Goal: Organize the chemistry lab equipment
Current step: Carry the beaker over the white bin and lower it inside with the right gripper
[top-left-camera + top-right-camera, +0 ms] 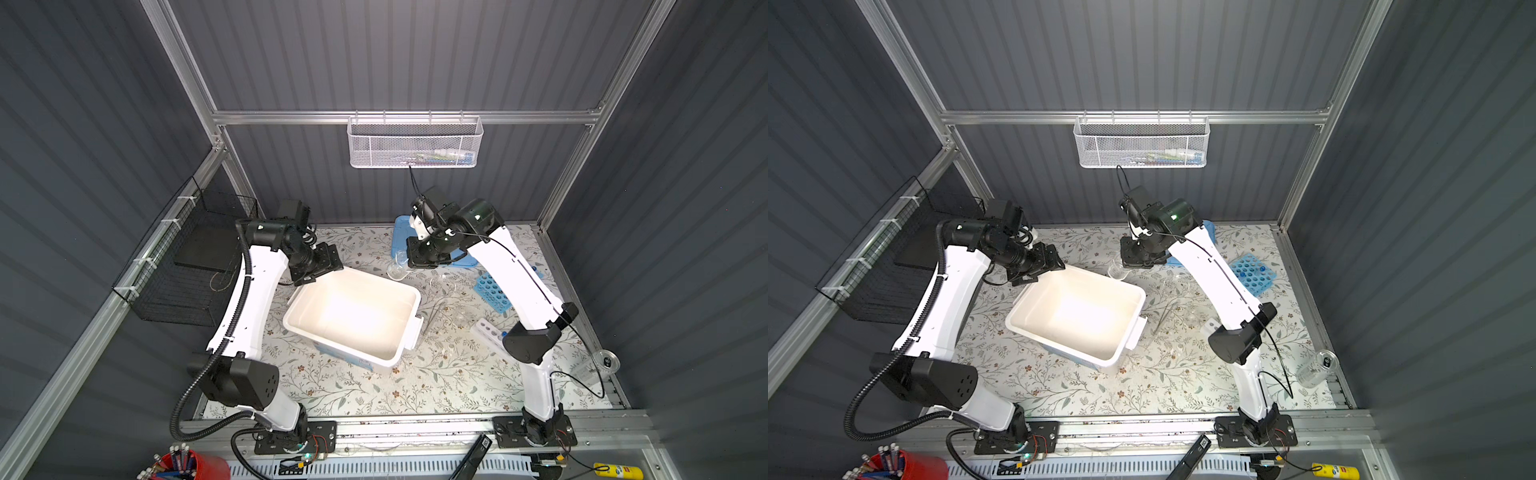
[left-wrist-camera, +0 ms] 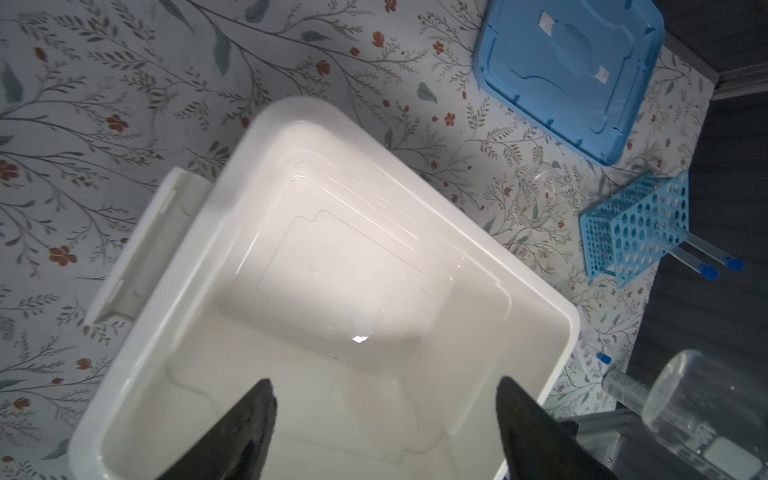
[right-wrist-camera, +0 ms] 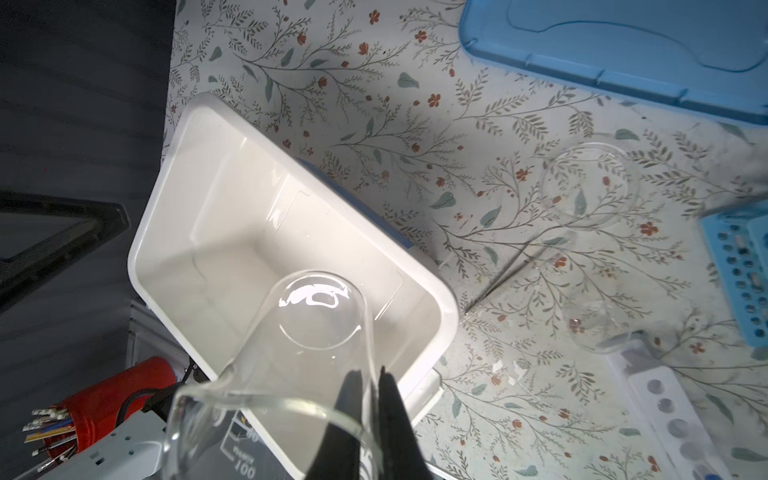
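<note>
right gripper (image 3: 376, 376) clamped on beaker (image 3: 311, 328) wall | beaker tilted, just beside bin (image 3: 449, 299) far edge | left gripper (image 2: 386, 403) spread wide over bin corner, holding nothing | blue rack (image 1: 492, 291), white rack (image 1: 485, 332) right of bin

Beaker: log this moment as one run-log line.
left pincer: open, empty, over white bin | right pincer: shut on beaker wall, beaker tilted, near white bin | blue lid: off, on table

The bin (image 1: 353, 316) is white, lid (image 2: 569, 75) light-blue, rack (image 2: 636, 228) blue, cloth (image 1: 374, 390) with grey-green sprigs and seemingly rust-red flowers.
</note>
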Robot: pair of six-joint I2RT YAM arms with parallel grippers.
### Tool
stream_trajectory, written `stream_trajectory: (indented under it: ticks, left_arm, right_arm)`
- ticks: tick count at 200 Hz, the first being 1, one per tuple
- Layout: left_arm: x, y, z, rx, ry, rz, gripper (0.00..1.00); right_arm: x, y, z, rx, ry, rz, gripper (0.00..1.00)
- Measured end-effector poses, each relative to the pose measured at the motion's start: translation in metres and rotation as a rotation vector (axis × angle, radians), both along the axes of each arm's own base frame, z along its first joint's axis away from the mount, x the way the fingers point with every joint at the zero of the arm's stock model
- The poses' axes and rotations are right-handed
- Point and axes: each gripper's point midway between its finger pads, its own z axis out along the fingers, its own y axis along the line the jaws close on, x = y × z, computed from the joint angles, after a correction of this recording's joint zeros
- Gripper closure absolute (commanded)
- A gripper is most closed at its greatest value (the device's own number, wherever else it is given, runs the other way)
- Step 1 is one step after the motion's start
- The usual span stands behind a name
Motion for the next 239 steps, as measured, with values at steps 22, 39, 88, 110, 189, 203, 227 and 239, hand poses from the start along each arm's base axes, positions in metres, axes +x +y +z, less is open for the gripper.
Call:
stream_trajectory:
  ticks: [22,39,88,110,189,203,227,239]
  left_arm:
    - [0.002,0.022,-0.002,0.032,0.006,0.046,0.14]
    - [0.005,0.035,-0.004,0.055,0.006,0.071,0.13]
    - [0.015,0.048,-0.029,0.095,0.054,0.067,0.13]
    - [0.023,0.048,-0.048,0.100,0.093,0.057,0.13]
    - [0.024,0.047,-0.095,0.094,0.192,0.014,0.17]
    - [0.020,0.046,-0.101,0.088,0.212,0.012,0.18]
    - [0.010,0.044,-0.107,0.068,0.239,0.004,0.21]
    - [0.003,0.042,-0.107,0.058,0.243,-0.005,0.22]
  right_arm:
    - [-0.002,0.015,-0.016,-0.014,0.030,0.025,1.00]
    - [-0.004,0.023,-0.030,-0.035,0.053,0.044,1.00]
    - [-0.005,0.036,-0.062,-0.092,0.097,0.100,1.00]
    - [-0.007,0.036,-0.071,-0.114,0.116,0.117,1.00]
    - [-0.042,0.039,-0.121,-0.242,0.242,0.183,1.00]
    - [-0.046,0.039,-0.127,-0.254,0.260,0.188,1.00]
    - [-0.046,0.040,-0.127,-0.248,0.258,0.187,1.00]
    - [-0.046,0.040,-0.129,-0.250,0.260,0.186,1.00]
